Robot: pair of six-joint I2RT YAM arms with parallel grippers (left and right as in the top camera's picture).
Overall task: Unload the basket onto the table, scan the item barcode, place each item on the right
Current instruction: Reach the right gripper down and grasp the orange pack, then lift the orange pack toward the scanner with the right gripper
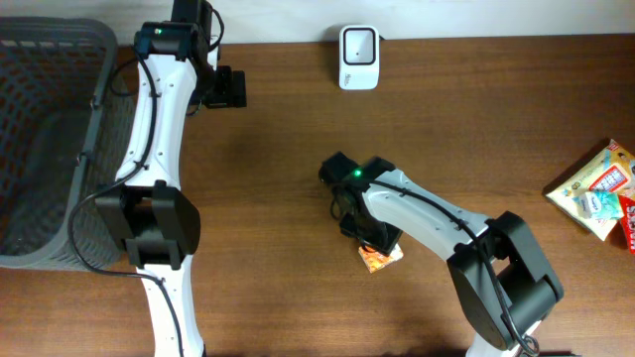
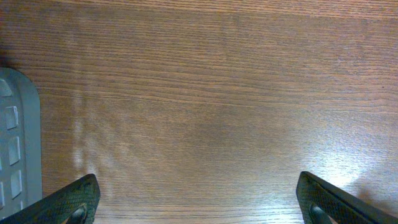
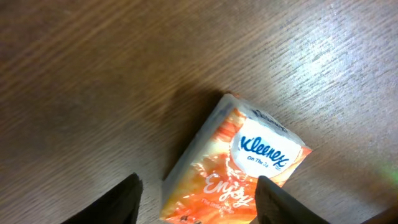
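The item is an orange Kleenex tissue pack (image 3: 239,165) lying flat on the wooden table, also showing under the right wrist in the overhead view (image 1: 381,259). My right gripper (image 3: 198,186) is lowered over it with a finger on each side. The right-hand finger overlaps the pack's edge, while a strip of bare table shows between the left-hand finger and the pack. The white barcode scanner (image 1: 358,57) stands at the table's far edge. No barcode shows on the pack's visible face. My left gripper (image 2: 198,183) hangs wide open over bare wood at the back left (image 1: 226,87).
A grey mesh basket (image 1: 50,149) fills the left side, and its rim shows in the left wrist view (image 2: 18,143). Several snack packets (image 1: 595,188) lie at the right edge.
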